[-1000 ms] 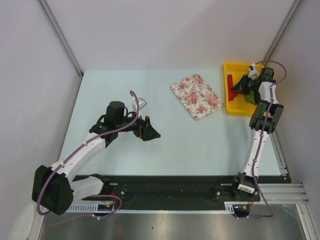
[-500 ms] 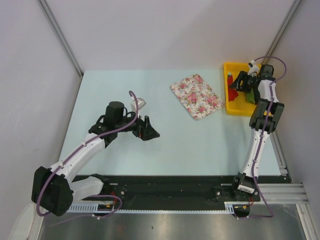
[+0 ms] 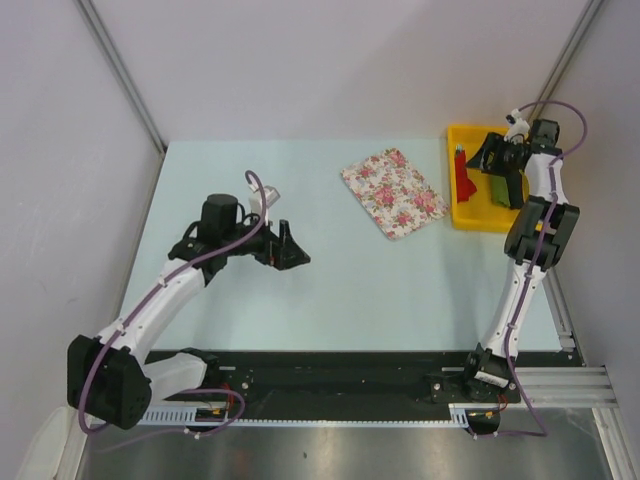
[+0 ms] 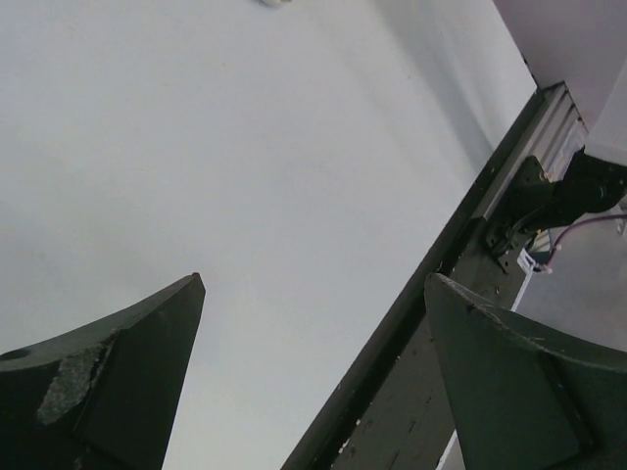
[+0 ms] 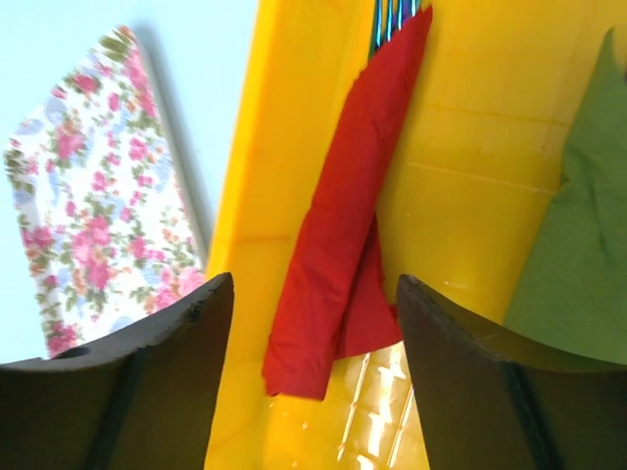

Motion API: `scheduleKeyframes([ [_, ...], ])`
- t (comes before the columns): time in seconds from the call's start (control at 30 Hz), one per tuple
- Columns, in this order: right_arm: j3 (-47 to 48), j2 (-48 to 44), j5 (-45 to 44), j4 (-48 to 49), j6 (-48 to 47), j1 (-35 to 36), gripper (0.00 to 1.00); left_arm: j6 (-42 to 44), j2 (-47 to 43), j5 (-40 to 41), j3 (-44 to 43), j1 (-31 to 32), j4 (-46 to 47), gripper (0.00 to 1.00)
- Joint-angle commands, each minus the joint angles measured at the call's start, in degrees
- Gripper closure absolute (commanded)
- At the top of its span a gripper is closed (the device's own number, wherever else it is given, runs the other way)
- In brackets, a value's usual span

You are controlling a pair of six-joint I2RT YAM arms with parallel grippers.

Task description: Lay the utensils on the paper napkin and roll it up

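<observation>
The red paper napkin (image 5: 343, 235) lies rolled up in the yellow bin (image 5: 284, 117); it also shows in the top view (image 3: 465, 183). Blue and purple utensil tips (image 5: 392, 18) stick out of its far end. My right gripper (image 5: 313, 284) is open and empty, hovering over the napkin's near end with a finger on either side; in the top view it hangs above the bin (image 3: 497, 156). My left gripper (image 3: 285, 250) is open and empty above the bare table, left of centre; its wrist view shows its fingers (image 4: 147, 372) spread over the table.
A floral cloth (image 3: 393, 192) lies flat just left of the bin (image 3: 480, 222) and shows in the right wrist view (image 5: 88, 196). A green roll (image 5: 578, 255) lies in the bin to the right of the napkin. The table's dark front rail (image 4: 460, 245) runs past my left gripper.
My right gripper has drawn back and up from the bin toward the far right. My left gripper has shifted slightly left and away from me. The napkin has stayed in the bin.
</observation>
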State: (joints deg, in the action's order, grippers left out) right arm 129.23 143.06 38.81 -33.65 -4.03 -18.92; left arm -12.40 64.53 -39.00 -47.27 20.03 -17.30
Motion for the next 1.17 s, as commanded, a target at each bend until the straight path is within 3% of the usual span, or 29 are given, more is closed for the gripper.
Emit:
scheduleKeyframes([
  [0.0, 0.85, -10.51, 1.00, -0.80, -0.80, -0.60, 0.23, 2.64, 2.87, -1.25, -7.83, -2.45, -5.36, 0.00],
  [0.2, 0.15, -21.58, 2.32, -8.70, -3.61, 0.72, 0.00, 8.53, 7.27, 2.53, -20.92, -5.43, -16.18, 0.00],
  [0.33, -4.76, -31.33, 2.41, -12.84, -3.88, 2.82, 0.00, 8.89, 8.41, 8.14, -27.77, -5.71, -21.27, 0.00],
  [0.53, -31.63, -53.91, -0.21, -6.97, -1.07, 11.15, 0.00, 11.00, 9.82, 17.02, -33.41, -5.71, -25.94, 0.00],
  [0.77, -60.47, -74.84, -7.34, -0.98, 3.67, 22.94, 0.00, 10.99, 6.23, 23.88, -27.45, -5.71, -24.28, 0.00],
  [0.83, -67.66, -80.10, -7.43, 0.24, 4.99, 23.14, 0.00, 12.13, 4.65, 25.64, -23.32, -5.71, -22.70, 0.00],
  [0.97, -74.38, -86.45, -9.62, -0.98, 4.21, 22.17, 0.00, 14.07, 1.83, 28.27, -18.05, -5.71, -21.90, 0.01],
  [1.13, -75.62, -91.12, -10.86, -0.98, 1.57, 21.20, 0.00, 15.39, -2.04, 31.35, -15.05, -5.71, -20.93, 0.00],
])
